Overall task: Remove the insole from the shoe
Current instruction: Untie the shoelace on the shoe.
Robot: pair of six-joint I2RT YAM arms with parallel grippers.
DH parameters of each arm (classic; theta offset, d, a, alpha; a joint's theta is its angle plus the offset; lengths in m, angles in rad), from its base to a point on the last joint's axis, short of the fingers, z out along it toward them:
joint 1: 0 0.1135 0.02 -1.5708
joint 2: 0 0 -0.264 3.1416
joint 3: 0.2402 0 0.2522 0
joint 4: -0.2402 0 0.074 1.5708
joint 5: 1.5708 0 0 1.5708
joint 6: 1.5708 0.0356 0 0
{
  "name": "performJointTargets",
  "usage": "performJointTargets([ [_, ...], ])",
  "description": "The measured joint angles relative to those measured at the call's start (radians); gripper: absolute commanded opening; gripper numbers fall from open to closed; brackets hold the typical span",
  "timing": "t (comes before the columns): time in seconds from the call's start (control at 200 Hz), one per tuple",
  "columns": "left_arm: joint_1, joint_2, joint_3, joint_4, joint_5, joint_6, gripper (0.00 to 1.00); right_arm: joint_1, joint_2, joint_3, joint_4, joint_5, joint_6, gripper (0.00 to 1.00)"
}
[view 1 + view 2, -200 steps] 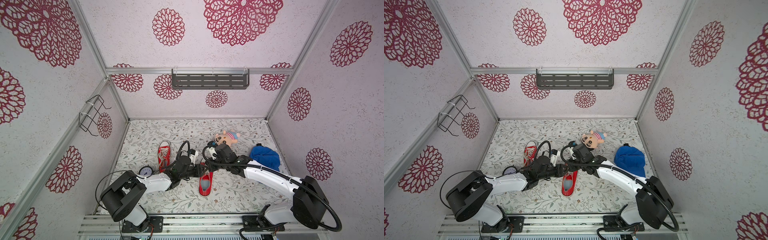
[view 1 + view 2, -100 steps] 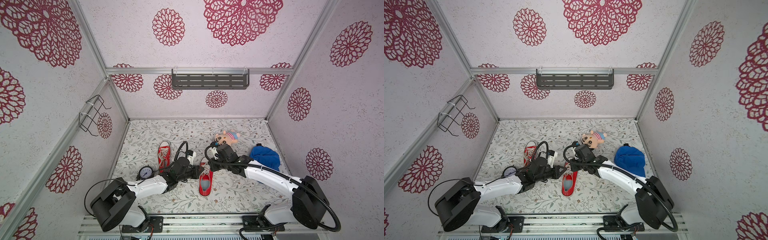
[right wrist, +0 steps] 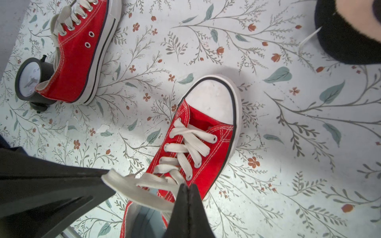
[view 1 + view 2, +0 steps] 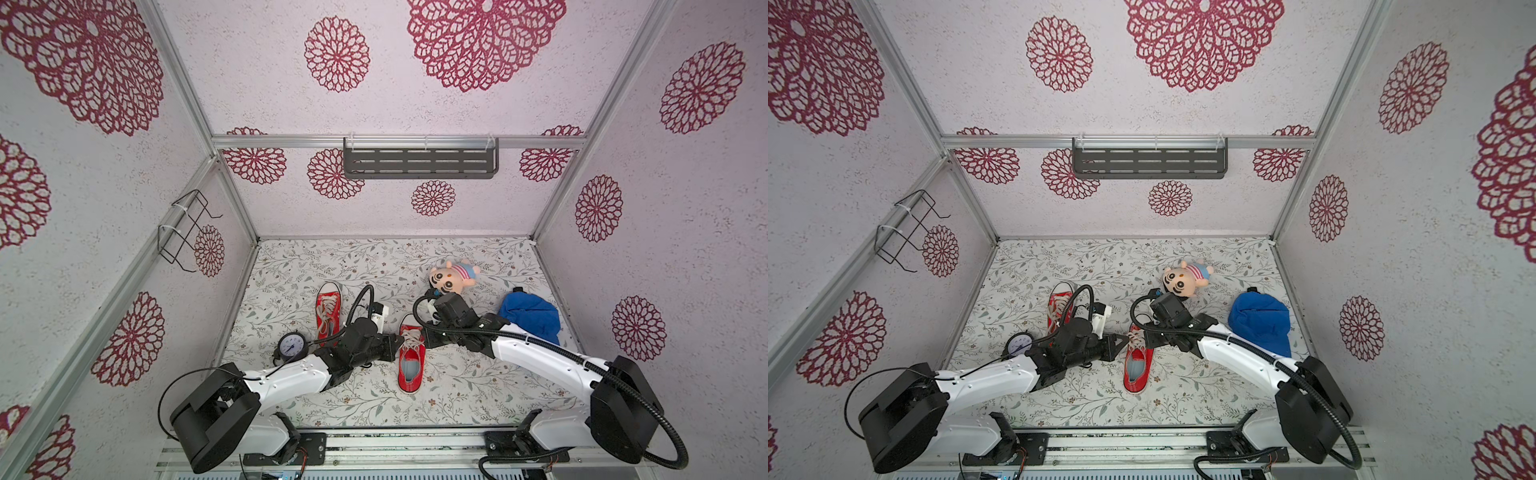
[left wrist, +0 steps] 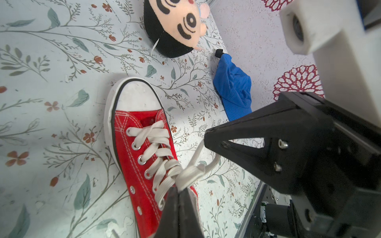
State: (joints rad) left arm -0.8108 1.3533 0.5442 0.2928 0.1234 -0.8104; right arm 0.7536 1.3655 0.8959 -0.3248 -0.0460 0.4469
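Right, both arms are crowded over the shoe (image 4: 419, 357) in the middle of the flowered table (image 4: 332, 266). The left gripper (image 5: 179, 190) is pinched tight on the white lace (image 5: 191, 172) right where it bunches up near the top eyelets. The right gripper (image 3: 188, 188) is clamped on the lace from the other side. The two sets of black tips sit very near each other.

And the insole (image 4: 409, 370)? Not out yet. You can see it, pale grey-blue, lying flat inside the shoe's opening near the heel, and nobody's touching it.

Here's my worry. That shoe looks light and nothing pins it down. Tug those laces apart and the whole shoe may lift or skid instead of loosening. It could slide toward the other shoe (image 4: 328, 311) and the little clock (image 4: 291, 347). If that bunch is a knot, and I can't tell, a wrong pull cinches it tighter. The flat lace could also slip out of a pinch. And with the tips this close, one crooked move could knock them together.
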Motion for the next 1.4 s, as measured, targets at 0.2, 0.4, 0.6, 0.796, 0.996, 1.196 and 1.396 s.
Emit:
performJointTargets([
  [0.2,0.006,0.012,-0.045,0.048,0.019,-0.023,0.38,-0.032,-0.056,-0.159,0.131,-0.063,0.037,0.0],
  [0.4,0.016,-0.054,-0.074,0.015,-0.011,-0.01,0.47,-0.031,-0.051,-0.156,0.157,-0.082,0.055,0.0],
  [0.6,0.025,-0.078,-0.027,-0.053,-0.004,0.055,0.51,-0.031,-0.05,-0.156,0.202,-0.097,0.07,0.0],
  [0.796,0.043,0.021,0.081,-0.075,0.049,0.078,0.56,-0.031,-0.036,-0.156,0.211,-0.1,0.071,0.0],
  [0.996,0.043,0.136,0.145,-0.074,0.079,0.077,0.57,-0.031,-0.029,-0.156,0.21,-0.101,0.071,0.0],
  [1.196,0.043,0.199,0.168,-0.076,0.084,0.074,0.58,-0.031,-0.029,-0.156,0.209,-0.112,0.071,0.0],
  [1.396,0.043,0.242,0.202,-0.063,0.094,0.065,0.54,-0.031,-0.029,-0.156,0.209,-0.116,0.071,0.0],
])
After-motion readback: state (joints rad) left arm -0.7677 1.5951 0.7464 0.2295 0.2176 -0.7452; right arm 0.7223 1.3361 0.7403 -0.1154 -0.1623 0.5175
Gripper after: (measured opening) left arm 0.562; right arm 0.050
